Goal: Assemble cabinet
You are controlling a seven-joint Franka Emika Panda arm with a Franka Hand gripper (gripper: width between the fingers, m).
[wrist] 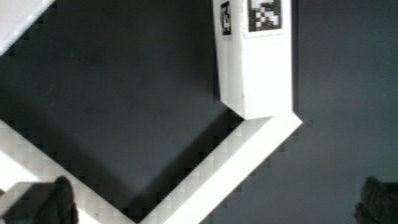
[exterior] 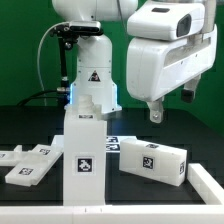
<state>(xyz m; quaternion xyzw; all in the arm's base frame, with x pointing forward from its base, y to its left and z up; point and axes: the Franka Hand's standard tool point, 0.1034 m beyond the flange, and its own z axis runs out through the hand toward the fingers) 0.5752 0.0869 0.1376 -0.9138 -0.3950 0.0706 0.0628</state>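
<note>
The cabinet [exterior: 80,135] is found as separate white tagged pieces on the dark table [exterior: 30,128], none of them held. The gripper [exterior: 172,105] is spread wide and empty, and is hung in the air to the exterior view's right of the tall box [exterior: 80,185], which is stood upright in the middle. Nearest below the gripper, a lying box [exterior: 150,162] is rested to the exterior view's right of the tall box, near it but apart. Its long axis is run across the view, and tags are shown on its top and front faces. A descent, shifted a little toward the tall box, is judged to be needed. On the opposite side of the tall box a flat panel [exterior: 28,166] is laid. In the wrist view a tagged white bar [wrist: 251,70] is seen beyond the fingertips [wrist: 45,205]; which piece it is cannot be told.
</note>
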